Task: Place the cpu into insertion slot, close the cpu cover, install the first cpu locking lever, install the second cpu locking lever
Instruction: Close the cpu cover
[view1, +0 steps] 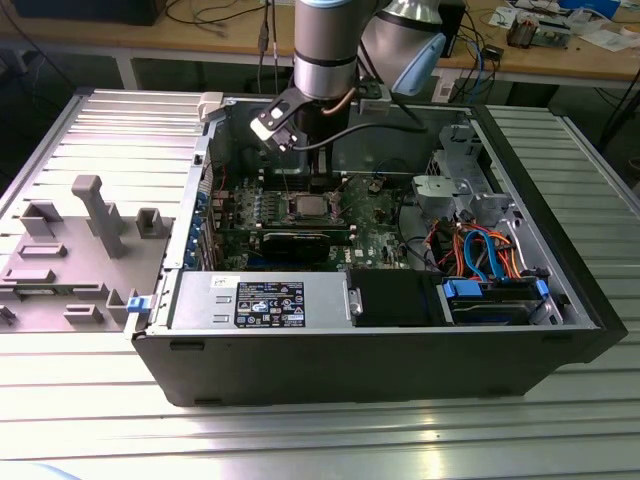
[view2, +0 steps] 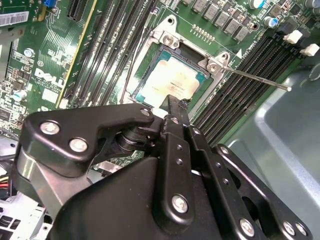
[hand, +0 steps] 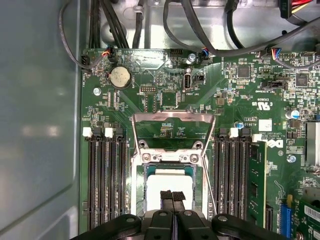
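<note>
1. Now, the cpu (hand: 170, 181) lies flat inside the insertion slot (hand: 170, 157) of the green motherboard (view1: 380, 225), its pale metal top facing up in both wrist views.
2. The gripper (hand: 172, 195) hangs directly over the cpu with its two black fingertips (view2: 175, 102) pressed together and nothing between them. Whether the tips touch the chip's top cannot be told.
3. The cpu cover (hand: 172, 118) stands open, tipped back from the far edge of the slot. The board shows through its square window, so the chip is still uncovered.
4. In the second wrist view a thin locking lever (view2: 255, 79) juts from a corner of the slot across the neighbouring memory slots (view2: 240, 75), unlatched.
5. Long black memory slots (hand: 105, 185) flank the socket on both sides, and a round coin battery (hand: 120, 77) sits beyond the open cover.
6. In the exterior view the arm (view1: 325, 50) reaches down into the open computer case (view1: 370, 360), which lies on a ribbed metal table (view1: 300, 440).
</note>
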